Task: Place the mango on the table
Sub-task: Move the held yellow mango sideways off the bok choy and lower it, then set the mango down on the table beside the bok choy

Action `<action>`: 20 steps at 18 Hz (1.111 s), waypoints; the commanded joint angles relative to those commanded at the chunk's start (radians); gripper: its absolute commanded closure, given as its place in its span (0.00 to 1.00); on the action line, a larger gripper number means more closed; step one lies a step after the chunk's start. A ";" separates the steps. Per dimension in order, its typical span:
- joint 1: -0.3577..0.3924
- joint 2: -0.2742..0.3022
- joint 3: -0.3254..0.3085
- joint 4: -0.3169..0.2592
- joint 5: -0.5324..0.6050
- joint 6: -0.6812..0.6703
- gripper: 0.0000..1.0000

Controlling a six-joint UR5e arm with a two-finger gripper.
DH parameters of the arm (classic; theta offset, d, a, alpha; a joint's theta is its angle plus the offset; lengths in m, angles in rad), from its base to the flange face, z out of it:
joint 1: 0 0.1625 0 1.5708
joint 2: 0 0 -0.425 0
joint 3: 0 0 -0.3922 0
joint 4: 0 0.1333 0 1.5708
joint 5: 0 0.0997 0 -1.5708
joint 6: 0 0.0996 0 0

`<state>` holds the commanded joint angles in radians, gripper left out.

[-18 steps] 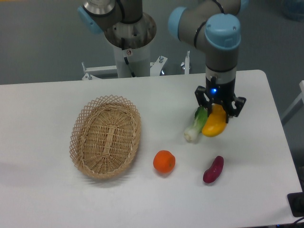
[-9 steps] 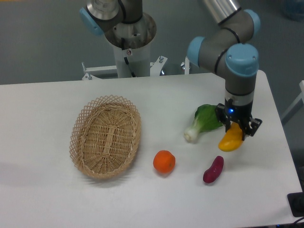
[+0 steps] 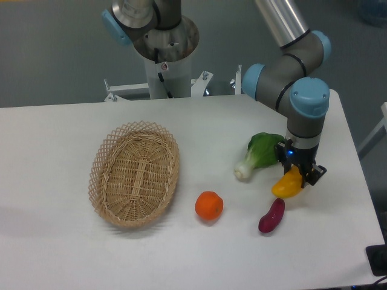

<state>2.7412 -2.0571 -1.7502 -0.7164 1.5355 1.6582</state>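
The mango (image 3: 286, 186) is gripped between the closed jaws of the gripper (image 3: 297, 172), low over the right part of the white counter (image 3: 72, 254); whether the fruit touches the surface cannot be told. It is held just right of the leafy green vegetable (image 3: 259, 154), whose white stem end points down-left, and just above the dark purple sweet potato (image 3: 271, 215) lying on the counter. An orange (image 3: 208, 205) is seen farther left, and an oval wicker basket (image 3: 134, 173) is set well apart on the left side.
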 joint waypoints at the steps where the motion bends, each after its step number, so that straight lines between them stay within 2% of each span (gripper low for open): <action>1: -0.002 0.000 -0.009 0.000 0.000 0.000 0.49; 5: -0.003 0.002 -0.008 0.000 0.000 -0.002 0.46; 6: -0.003 0.002 -0.008 0.000 0.000 -0.002 0.37; 7: -0.002 0.002 -0.008 0.000 0.000 -0.003 0.24; 10: -0.003 0.005 -0.008 0.002 0.000 -0.003 0.01; 17: 0.000 0.041 -0.006 -0.005 0.005 -0.041 0.00; 20: 0.000 0.052 0.030 -0.003 0.003 -0.067 0.00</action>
<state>2.7412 -2.0049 -1.7197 -0.7194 1.5386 1.5908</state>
